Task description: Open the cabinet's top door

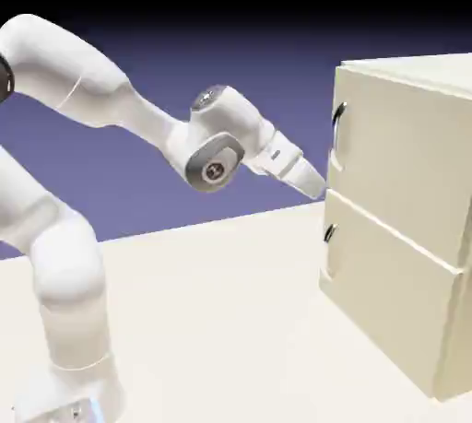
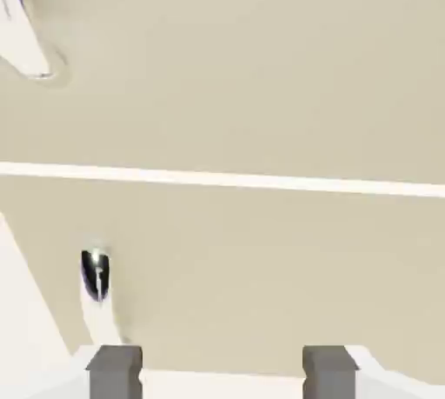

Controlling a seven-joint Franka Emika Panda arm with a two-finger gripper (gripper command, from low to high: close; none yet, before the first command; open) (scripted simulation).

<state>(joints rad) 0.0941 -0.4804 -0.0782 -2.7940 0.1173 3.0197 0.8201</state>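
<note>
**Cabinet at the table's right, both panels shut, open gripper facing its front**

Cabinet (image 1: 406,218) is standing on the pale table (image 1: 212,320) at the right side of the exterior view, a boxy cream body with two front panels stacked one over the other. Its top door (image 1: 406,149) is lying flush with the frame, and a dark curved handle (image 1: 338,126) is showing along the door's left edge. Below the seam, the lower panel (image 1: 387,306) is sitting closed as well, carrying a smaller dark handle (image 1: 329,233) near its upper left corner.

In the hand view, cream panel surface is filling nearly the whole picture. A bright horizontal seam (image 2: 226,179) is running across it, dividing one panel from the other. A small dark, glossy handle (image 2: 95,275) is showing low on the left, and a long reflective handle (image 2: 22,32) is slanting out of the upper left corner.

The gripper (image 1: 318,186) is pointing toward the cabinet's front, near the seam between the panels, just beside the front edge; whether it is touching cannot be told. Its two grey fingertips (image 2: 116,371) are standing well apart at the bottom edge of the hand view, so the jaws are open with nothing between them.

The white arm (image 1: 111,108) is rising from the lower left and reaching rightward.
</note>
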